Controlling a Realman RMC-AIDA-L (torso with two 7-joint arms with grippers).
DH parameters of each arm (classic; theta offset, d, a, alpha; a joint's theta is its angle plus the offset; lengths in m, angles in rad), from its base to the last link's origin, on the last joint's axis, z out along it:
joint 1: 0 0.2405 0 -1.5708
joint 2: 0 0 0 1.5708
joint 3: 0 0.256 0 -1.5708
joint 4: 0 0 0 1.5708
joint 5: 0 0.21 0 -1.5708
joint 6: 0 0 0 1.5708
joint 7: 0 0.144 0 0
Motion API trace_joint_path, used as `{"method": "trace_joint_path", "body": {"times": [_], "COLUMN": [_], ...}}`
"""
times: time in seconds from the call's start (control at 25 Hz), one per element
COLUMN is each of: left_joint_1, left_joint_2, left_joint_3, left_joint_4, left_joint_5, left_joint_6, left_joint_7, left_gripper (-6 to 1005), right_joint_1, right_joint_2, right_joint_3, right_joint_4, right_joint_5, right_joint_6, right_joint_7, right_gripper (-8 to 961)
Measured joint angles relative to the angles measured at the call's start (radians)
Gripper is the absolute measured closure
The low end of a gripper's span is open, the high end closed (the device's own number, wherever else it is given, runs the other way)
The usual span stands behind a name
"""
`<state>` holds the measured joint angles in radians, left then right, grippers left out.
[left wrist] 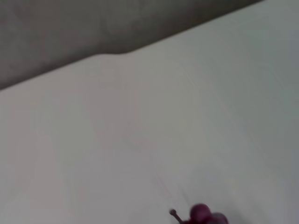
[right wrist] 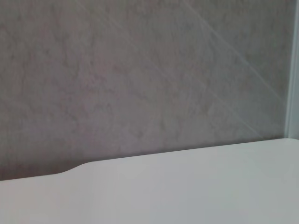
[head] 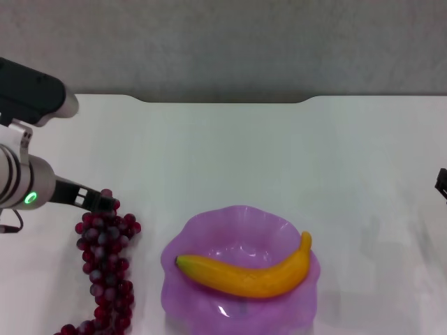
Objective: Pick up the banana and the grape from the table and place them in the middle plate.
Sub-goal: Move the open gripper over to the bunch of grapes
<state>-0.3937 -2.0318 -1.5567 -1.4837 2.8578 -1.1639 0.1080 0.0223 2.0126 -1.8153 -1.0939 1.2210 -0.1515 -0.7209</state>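
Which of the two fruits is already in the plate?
The curved yellow banana; it lies across the translucent purple scalloped plate. The dark red grape bunch is on the white table, at the left end effector.

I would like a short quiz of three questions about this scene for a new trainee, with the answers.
1. True or false: the banana lies in the plate.
2. Where is the grape? A) in the plate B) on the table, left of the plate C) on the banana
3. Fill in: the left tool is at the ____ end of the grape.

Key: 1 true. 2 B. 3 far. The right tool is just visible at the table's right edge.
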Motion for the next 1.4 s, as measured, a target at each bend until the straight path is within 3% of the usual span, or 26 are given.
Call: {"method": "trace_joint_path", "body": {"times": [0.4,0.6,1.0,1.4], "left_joint_1": [-0.034,-0.074,-0.090,-0.144], "left_joint_2": [0.002,0.002,0.003,0.001], "left_joint_3": [0.012,0.010,0.002,0.010], "left_joint_4": [0.036,0.120,0.156,0.271], "left_joint_5": [-0.088,-0.089,-0.082,-0.088], "left_joint_6": [-0.037,-0.068,-0.113,-0.107], "left_joint_7": [0.018,0.014,0.011,0.025], "left_gripper": [173,173,177,180], "right_joint_1": [0.015,0.015,0.021,0.037], "right_joint_2": [0.001,0.000,0.000,-0.002], "right_joint_3": [-0.007,-0.011,-0.014,-0.017], "right_joint_4": [0.000,-0.005,-0.008,0.000], "right_joint_5": [0.000,0.000,0.000,0.000], "right_joint_6": [0.009,0.009,0.011,0.021], "right_joint_7": [0.000,0.001,0.002,0.002], "right_gripper": [274,274,275,275]}}
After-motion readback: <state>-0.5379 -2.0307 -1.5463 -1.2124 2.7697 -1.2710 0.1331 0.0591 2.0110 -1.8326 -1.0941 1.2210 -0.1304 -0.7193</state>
